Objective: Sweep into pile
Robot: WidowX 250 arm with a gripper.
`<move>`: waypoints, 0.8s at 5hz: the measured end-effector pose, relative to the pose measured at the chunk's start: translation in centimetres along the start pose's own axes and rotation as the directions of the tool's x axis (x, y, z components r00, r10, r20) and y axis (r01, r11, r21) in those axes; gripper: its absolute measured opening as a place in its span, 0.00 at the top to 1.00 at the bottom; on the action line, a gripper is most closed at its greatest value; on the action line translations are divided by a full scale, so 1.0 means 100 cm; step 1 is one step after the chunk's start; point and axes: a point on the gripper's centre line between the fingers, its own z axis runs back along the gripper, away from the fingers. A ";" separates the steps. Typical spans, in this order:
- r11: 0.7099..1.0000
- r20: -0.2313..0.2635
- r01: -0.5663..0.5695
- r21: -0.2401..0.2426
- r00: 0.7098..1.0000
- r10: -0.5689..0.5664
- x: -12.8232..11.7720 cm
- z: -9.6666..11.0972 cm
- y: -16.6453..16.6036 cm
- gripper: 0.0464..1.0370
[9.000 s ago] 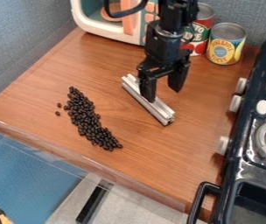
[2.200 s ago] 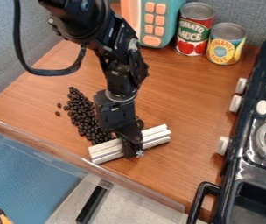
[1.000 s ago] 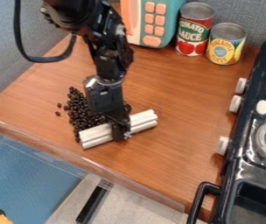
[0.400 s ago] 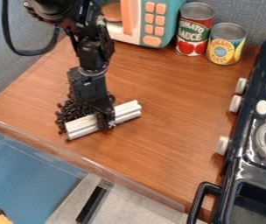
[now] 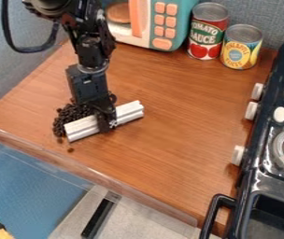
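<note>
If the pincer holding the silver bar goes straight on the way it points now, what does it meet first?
Probably the wooden counter, below the pincer and silver bar; any gap is hard to judge.

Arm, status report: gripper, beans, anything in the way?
Gripper clamped on silver bar. Beans bunched along bar's far side. Stray bean, near side; no obstruction seen.

The gripper (image 5: 106,120) hides the middle of the silver bar (image 5: 130,112) and part of the dark beans (image 5: 71,113). The top edge cuts off the toy microwave (image 5: 183,15); the right edge, the stove (image 5: 257,161).
</note>
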 end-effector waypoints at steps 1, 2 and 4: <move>1.000 0.003 0.006 -0.009 1.000 -0.006 -0.003 0.001 -0.006 0.65; 1.000 0.011 0.016 -0.017 1.000 -0.016 -0.004 0.000 -0.011 0.65; 0.999 0.020 0.014 -0.035 1.000 -0.013 -0.005 0.000 -0.024 0.65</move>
